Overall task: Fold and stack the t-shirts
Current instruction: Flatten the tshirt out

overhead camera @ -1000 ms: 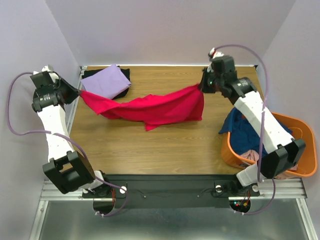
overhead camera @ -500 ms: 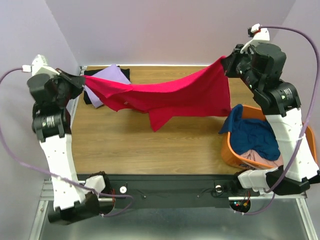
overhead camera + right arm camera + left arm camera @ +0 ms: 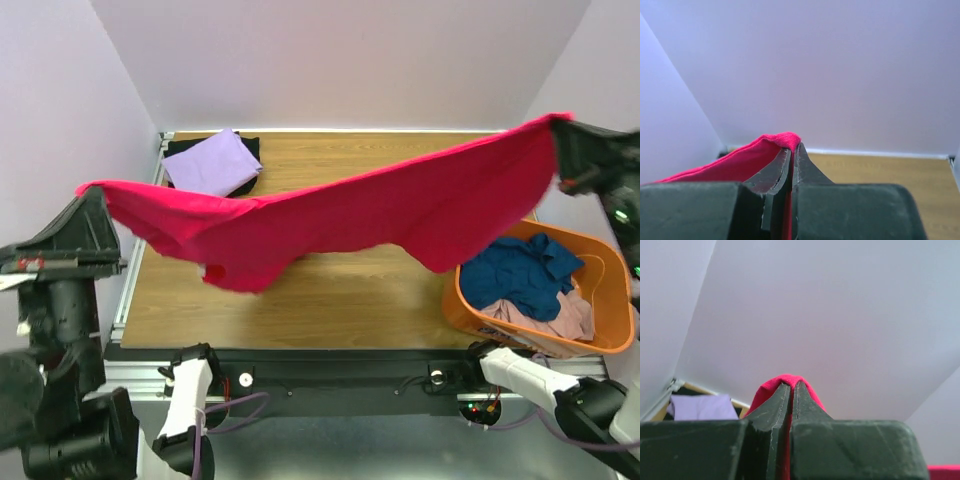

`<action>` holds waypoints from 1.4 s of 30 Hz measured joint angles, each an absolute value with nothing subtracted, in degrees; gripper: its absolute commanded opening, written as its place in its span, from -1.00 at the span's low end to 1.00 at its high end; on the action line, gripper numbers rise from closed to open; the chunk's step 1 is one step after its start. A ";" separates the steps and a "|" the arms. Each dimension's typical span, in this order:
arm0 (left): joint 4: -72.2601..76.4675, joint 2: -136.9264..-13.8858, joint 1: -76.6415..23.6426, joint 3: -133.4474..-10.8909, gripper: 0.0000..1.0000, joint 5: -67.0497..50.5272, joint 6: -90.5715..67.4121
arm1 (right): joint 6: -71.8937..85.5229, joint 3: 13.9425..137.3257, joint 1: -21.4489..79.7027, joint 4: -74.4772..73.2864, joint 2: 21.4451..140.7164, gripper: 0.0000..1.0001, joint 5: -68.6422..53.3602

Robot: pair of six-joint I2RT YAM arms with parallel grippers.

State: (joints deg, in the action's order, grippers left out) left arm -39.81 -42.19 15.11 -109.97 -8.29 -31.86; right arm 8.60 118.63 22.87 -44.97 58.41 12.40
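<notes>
Soft, plain crimson-pink t-shirt stretched in the air as one long sagging band, reaching from the far left of the overhead view to the far right. Top edge pulled fairly taut. Lower edge drooping in loose rounded folds, lowest toward the left, above the wood-grain table. Matte cloth, no print to be seen.

At the far left corner of the table, a lavender t-shirt folded into a flat, neat rectangle, lying on top of a black t-shirt of which only the edges show. Both well apart from the claws.

At the right edge of the table, a smooth orange plastic tub with rounded corners. Inside it, a crumpled navy t-shirt heaped toward the far side and a dusty pink t-shirt bunched at the near side, touching the navy one.

Left claw: black, wedge-shaped fingers closed down to a thin slit, gripping a small hump of the crimson-pink t-shirt that bulges just past the tips. Right claw: the same, shut tight on the other end, red cloth curling over the tips and trailing off to the left in that wrist view. Garment held at both ends, spanning between the two claws, raised over the table with its right end on the tub's side.
</notes>
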 measured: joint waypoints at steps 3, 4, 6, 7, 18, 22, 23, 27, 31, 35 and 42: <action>-39.22 -42.19 15.11 -113.10 -1.00 -7.70 -32.29 | 7.99 121.16 22.87 -43.31 56.36 -0.99 12.73; -38.98 -42.19 15.11 -112.86 -1.00 -7.68 -32.49 | 7.77 121.58 22.87 -42.41 55.88 -0.99 12.99; -38.44 -42.35 15.11 -110.78 -1.00 -7.99 -32.67 | 7.51 120.92 22.87 -40.60 55.90 -0.99 13.69; -38.39 -42.61 15.11 -109.47 -1.00 -8.40 -32.71 | 7.46 120.20 22.87 -39.68 55.99 -0.99 14.00; -27.99 -64.93 14.17 -90.13 -1.00 -14.55 -31.94 | 7.99 104.49 22.87 -33.50 80.68 -0.99 15.94; -25.04 -75.88 11.51 -89.82 -1.00 -14.31 -30.11 | 8.73 102.35 22.76 -33.12 91.85 -0.99 15.66; -24.53 -78.28 10.81 -90.06 -1.00 -14.33 -29.74 | 8.88 102.61 22.50 -32.91 94.08 -0.99 15.57; -24.32 -85.19 9.21 -94.91 -1.00 -14.48 -28.71 | 10.09 108.14 20.60 -32.93 101.12 -0.99 14.94; -24.23 -88.36 9.10 -103.70 -1.00 -14.41 -27.46 | 10.04 116.81 18.98 -32.12 103.90 -0.99 14.87; -23.38 -87.83 9.10 -110.61 -1.00 -14.68 -26.59 | 9.61 121.10 18.39 -29.56 102.56 -0.99 14.96; -24.62 -80.09 9.10 -110.93 -1.00 -14.48 -26.37 | 6.92 116.33 18.44 -29.21 92.33 -0.99 12.45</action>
